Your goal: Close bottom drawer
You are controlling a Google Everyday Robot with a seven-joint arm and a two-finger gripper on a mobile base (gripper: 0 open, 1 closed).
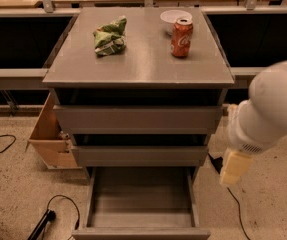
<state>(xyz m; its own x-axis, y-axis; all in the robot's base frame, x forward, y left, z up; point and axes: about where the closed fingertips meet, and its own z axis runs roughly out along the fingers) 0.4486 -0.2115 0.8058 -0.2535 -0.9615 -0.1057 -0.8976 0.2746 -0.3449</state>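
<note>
The grey cabinet [138, 69] has three drawers. The bottom drawer [140, 232] is pulled far out toward me, and its inside [140, 199] is empty. The middle drawer [139, 155] and top drawer [138, 119] stick out only slightly. My gripper [232, 168] hangs from the white arm [268, 109] to the right of the cabinet, at about the height of the cabinet top. It is higher than the open bottom drawer's right wall, apart from it and touching nothing.
A green chip bag [110, 35], a red soda can [181, 37] and a white bowl [173, 17] stand on the cabinet top. A cardboard box [50, 134] sits on the floor at the left. Cables [53, 209] lie on the floor on both sides.
</note>
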